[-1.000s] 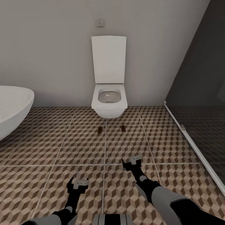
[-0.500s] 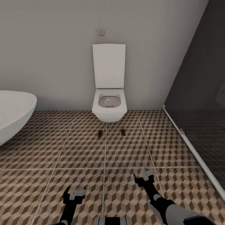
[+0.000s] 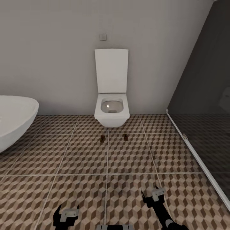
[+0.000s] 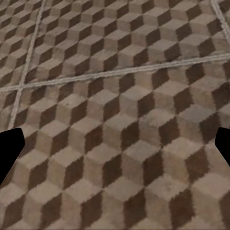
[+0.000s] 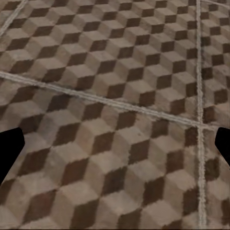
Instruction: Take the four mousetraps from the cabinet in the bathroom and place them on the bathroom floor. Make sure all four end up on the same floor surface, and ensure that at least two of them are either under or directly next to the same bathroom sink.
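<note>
Two mousetraps (image 3: 102,138) (image 3: 126,137) lay on the floor (image 3: 80,159) just before the toilet (image 3: 111,110); both grippers, left (image 3: 66,216) and right (image 3: 154,196), hung spread and empty; apparently between trips; next, fetching more traps from the cabinet.

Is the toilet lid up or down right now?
Up. The toilet lid stands upright against the wall, and the open bowl shows below it.

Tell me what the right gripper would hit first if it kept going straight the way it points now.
Most likely the bathroom floor. The right gripper hangs open and empty, and its wrist camera looks along the fingers at bare cube-patterned tile, with nothing between. How steeply it points down is hard to judge.
</note>
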